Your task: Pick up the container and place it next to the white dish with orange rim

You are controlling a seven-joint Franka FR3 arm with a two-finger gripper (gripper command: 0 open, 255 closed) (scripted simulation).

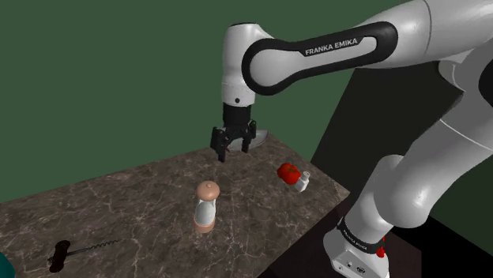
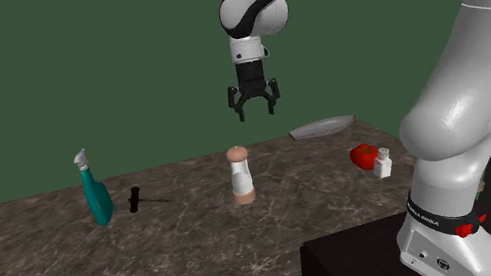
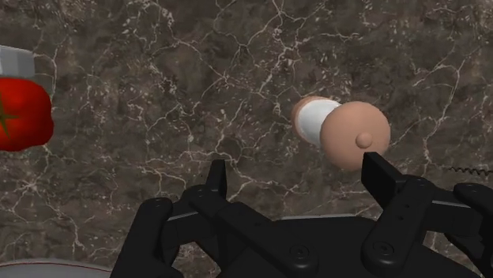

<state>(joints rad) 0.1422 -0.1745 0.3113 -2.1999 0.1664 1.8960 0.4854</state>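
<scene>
The claw (image 1: 234, 150) hung well above the dark marbled tabletop (image 1: 118, 205), its fingers spread apart and holding nothing. The container (image 1: 205, 207) I took for the task's thing was a tall upright piece with a white body and a rounded pinkish cap. It stood alone near the middle of the tabletop. In the wrist view it (image 3: 340, 130) sat off to one side, just ahead of one finger rather than between the two.

That offset was the first hazard: a straight descent would likely bring a fingertip down on the cap and topple the container. Being tall and narrow, it would tip easily, and the rounded cap offered poor purchase, so a high grasp might slip.

A second risk was choosing wrongly. A small white bottle stood beside a red tomato near the tabletop's edge by the stand, and it could also pass for a container.

The dish (image 2: 323, 128) lay flat at the far edge, close to the corner, and looked pale grey; I could not make out an orange rim. With so little tabletop around it, setting the container down carelessly could push it over the edge or clip the dish.
</scene>
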